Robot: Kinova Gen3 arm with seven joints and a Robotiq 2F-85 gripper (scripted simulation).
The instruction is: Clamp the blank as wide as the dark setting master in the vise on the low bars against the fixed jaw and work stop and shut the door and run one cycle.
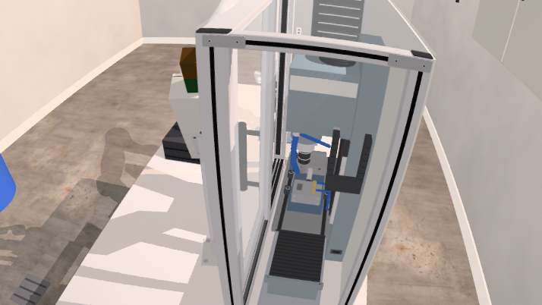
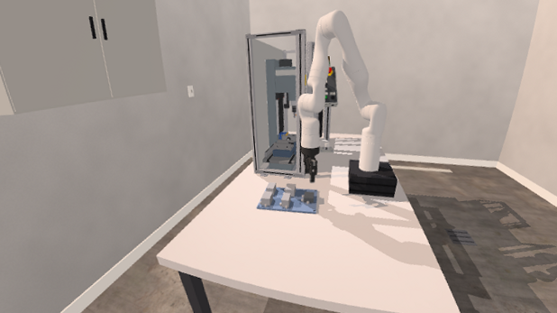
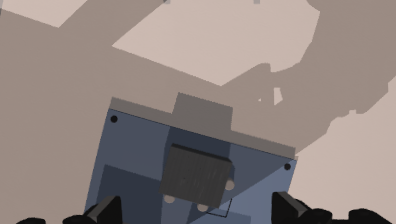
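Observation:
The dark setting master stands upright on the blue plate, between small pegs. Several lighter grey blanks, such as one at the front and one at the left, stand on the plate. My gripper is open and empty, above the table near the plate's machine-side edge. The vise is inside the guard; its bars cannot be made out. The door handle shows at the guard's side. The amber lamp looks unlit.
The guard stands behind the plate, with its posts close to my arm. The control column is behind the arm. The black robot base is right of the plate. A black ribbed cover lies in front of the vise.

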